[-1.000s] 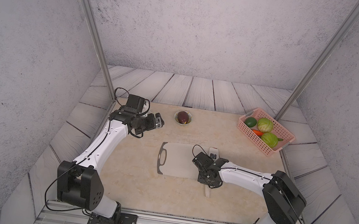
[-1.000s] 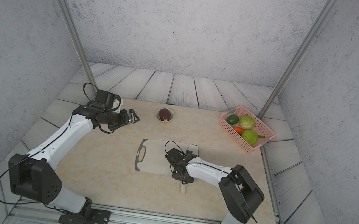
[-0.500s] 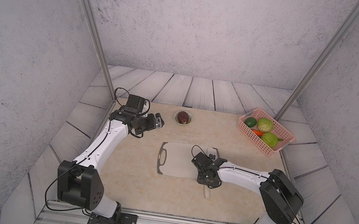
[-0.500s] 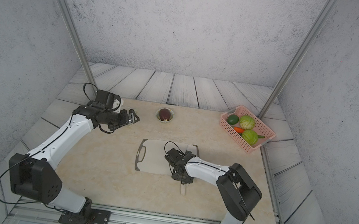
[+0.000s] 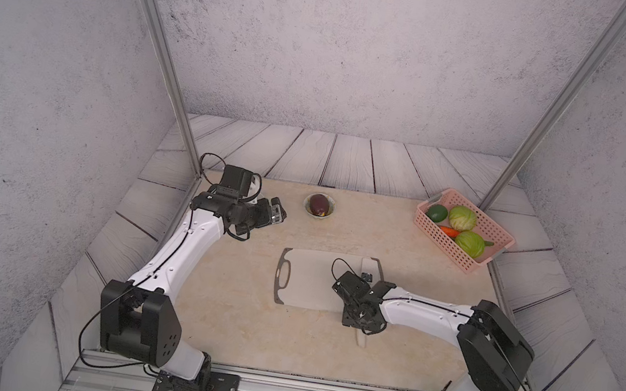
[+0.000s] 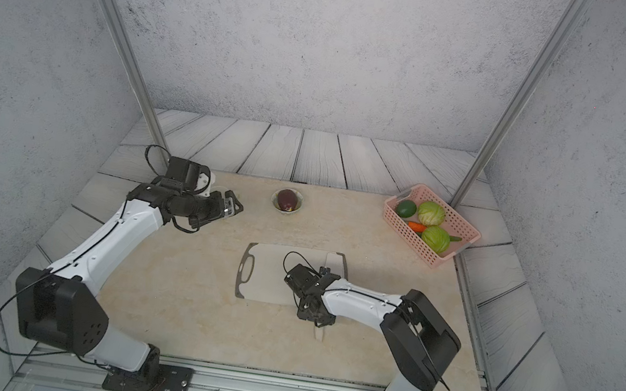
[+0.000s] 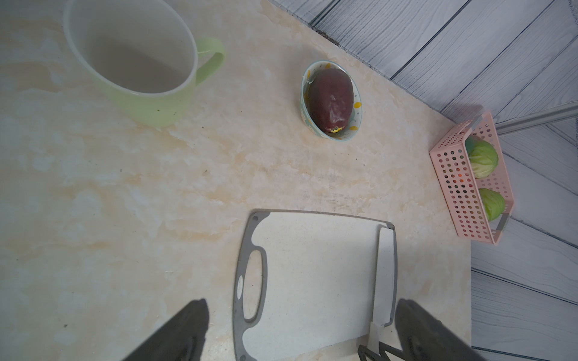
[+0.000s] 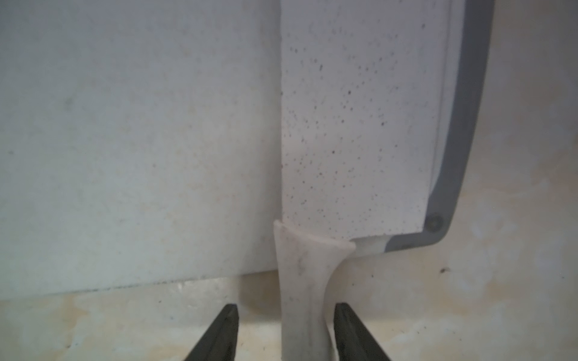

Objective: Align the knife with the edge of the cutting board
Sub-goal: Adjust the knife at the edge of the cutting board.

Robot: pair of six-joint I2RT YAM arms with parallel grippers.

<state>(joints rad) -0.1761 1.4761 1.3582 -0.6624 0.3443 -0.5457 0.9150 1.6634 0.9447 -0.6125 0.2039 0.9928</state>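
The cleaver (image 8: 359,125) is lying flat on the cutting board (image 8: 125,125). Its blade is running just beside the grey end trim, and its handle is overhanging straight toward the right gripper (image 8: 286,306). That gripper's jaws are standing spread either side of the handle, not pinching. The left gripper (image 7: 301,301), jaws also spread, is hovering well apart.

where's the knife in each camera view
a top view: knife at the right end of the cutting board; only blade tip and handle end show
a top view: knife same place, just right of centre
left wrist: knife lower right
right wrist: knife fills the centre
shared landmark: the dark grey end strip beside the blade
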